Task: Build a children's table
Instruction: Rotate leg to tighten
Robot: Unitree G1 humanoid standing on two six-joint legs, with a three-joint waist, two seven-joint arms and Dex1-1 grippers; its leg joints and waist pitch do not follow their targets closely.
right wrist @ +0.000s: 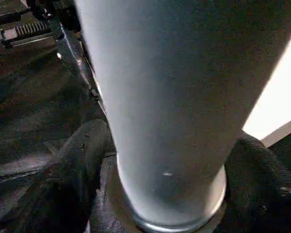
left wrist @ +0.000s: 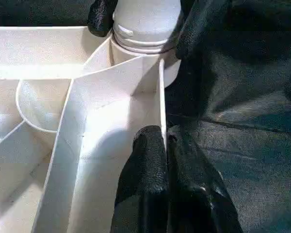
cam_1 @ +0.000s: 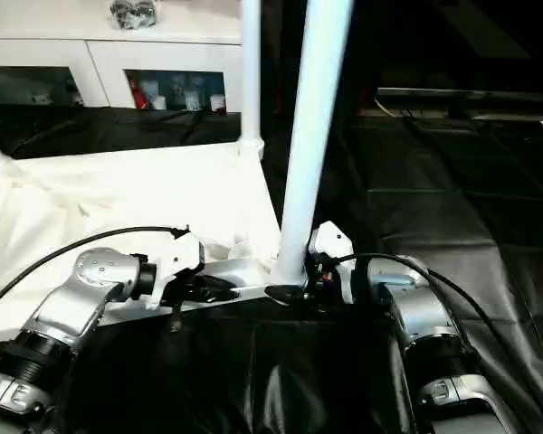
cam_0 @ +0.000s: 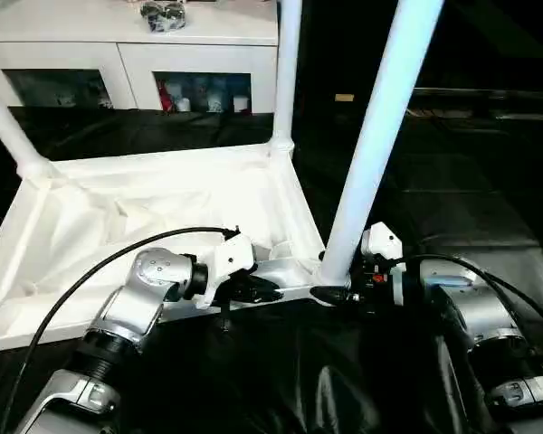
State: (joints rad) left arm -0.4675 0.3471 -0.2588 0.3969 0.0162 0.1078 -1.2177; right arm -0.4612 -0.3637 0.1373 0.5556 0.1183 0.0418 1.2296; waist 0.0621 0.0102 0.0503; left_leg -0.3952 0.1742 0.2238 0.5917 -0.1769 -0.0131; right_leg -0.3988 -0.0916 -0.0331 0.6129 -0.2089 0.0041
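Left eye view has the tabletop (cam_0: 118, 217) lying underside up on the black-covered floor (cam_0: 452, 217), its ribbed hollow facing the camera, with a white cabinet (cam_0: 127, 54) behind it. One leg (cam_0: 9, 127) slants up from the far left corner, a second leg (cam_0: 287, 72) stands in the far right socket, and a third leg (cam_0: 380, 136) rises from the near right corner.

Hard moulded plastic like this should be light and stiff but smooth and a little slippery, so the thin rim wall is the sensible place to pinch the top, and a leg is best taken low, close to its socket, where it cannot lever sideways.

On the left, the left gripper (cam_0: 253, 289) reaches inward from a bent silver forearm; its fingers (left wrist: 145, 174) are closed over the near rim wall, one inside and one outside (a clamp to steady the top, I judge). On the right, the right gripper (cam_0: 330, 295) comes in low and level, its fingers (right wrist: 77, 165) wrapped around the base of the third leg just above the socket collar, holding it.
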